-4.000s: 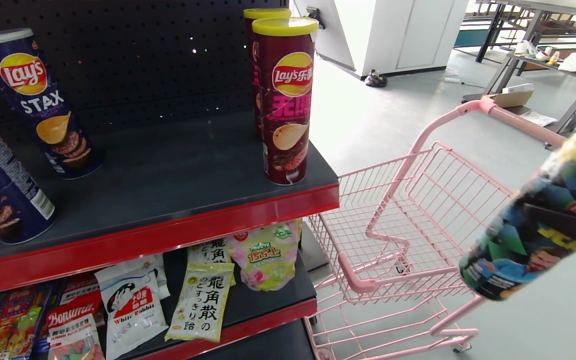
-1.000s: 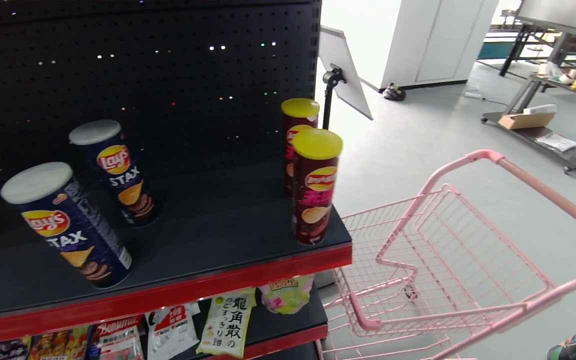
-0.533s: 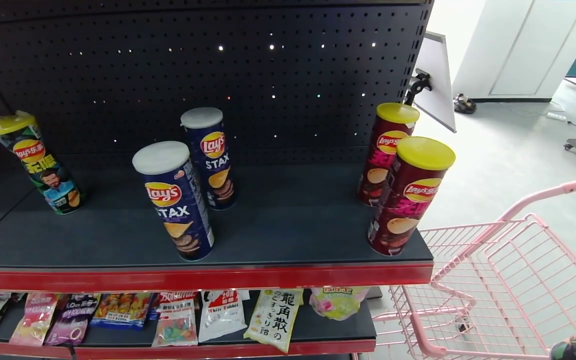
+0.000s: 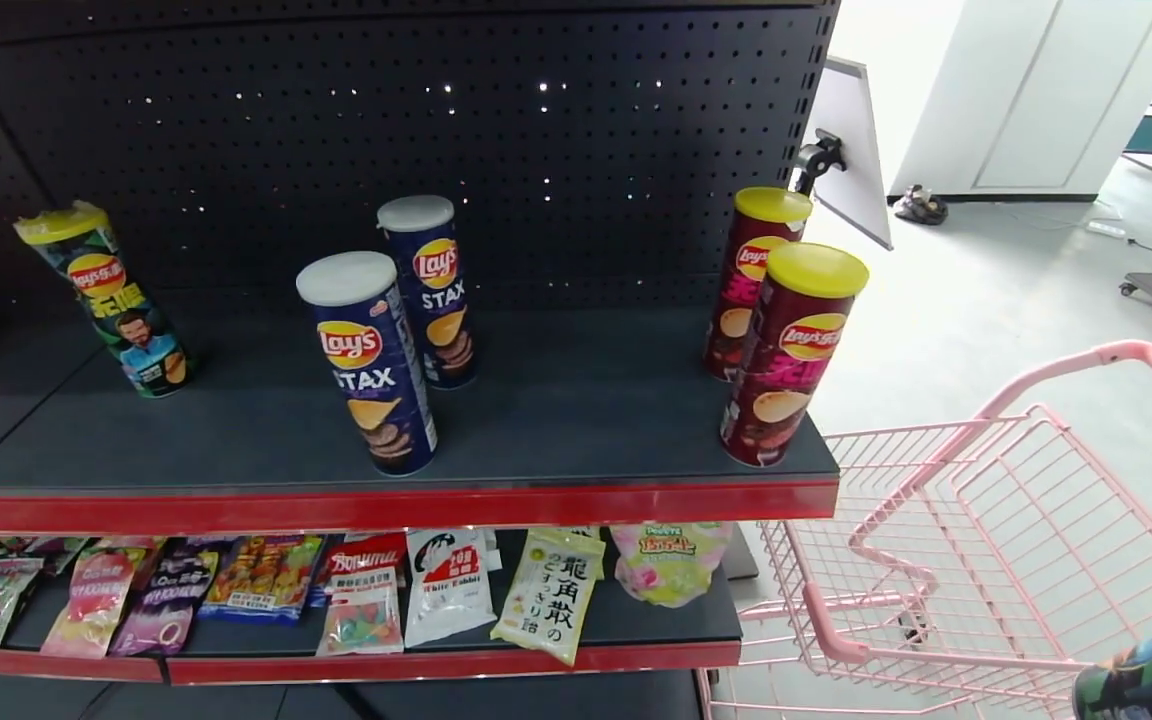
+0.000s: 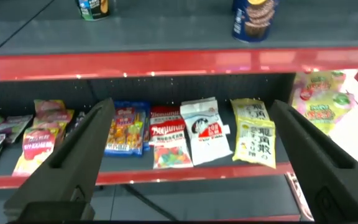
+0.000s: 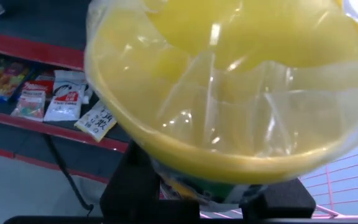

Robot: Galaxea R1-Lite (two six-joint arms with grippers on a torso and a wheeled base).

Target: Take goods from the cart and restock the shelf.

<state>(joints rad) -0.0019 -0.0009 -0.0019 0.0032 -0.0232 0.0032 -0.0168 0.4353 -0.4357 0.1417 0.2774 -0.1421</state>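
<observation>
My right gripper [image 6: 209,198] is shut on a green-patterned chips can [image 6: 229,81] with a yellow lid; its lower end shows at the near right of the head view [image 4: 1151,682], beside the pink cart [image 4: 986,560]. The cart's basket looks bare. On the upper shelf [image 4: 396,508] stand a matching green can [image 4: 106,300] at the far left, two blue cans [image 4: 368,365] in the middle and two maroon cans [image 4: 791,355] at the right end. My left gripper [image 5: 191,162] is open with nothing in it, level with the lower shelf's snack bags [image 5: 197,130].
Open shelf surface lies between the green can and the blue cans, and between the blue and maroon cans. A black pegboard [image 4: 436,120] backs the shelf. A white board on a stand [image 4: 851,150] is behind the shelf's right end. Grey floor spreads to the right.
The head camera has swung left and pulled back, so the whole shelf and the green can have come into the picture. The held can sits lower in view than four seconds ago.
</observation>
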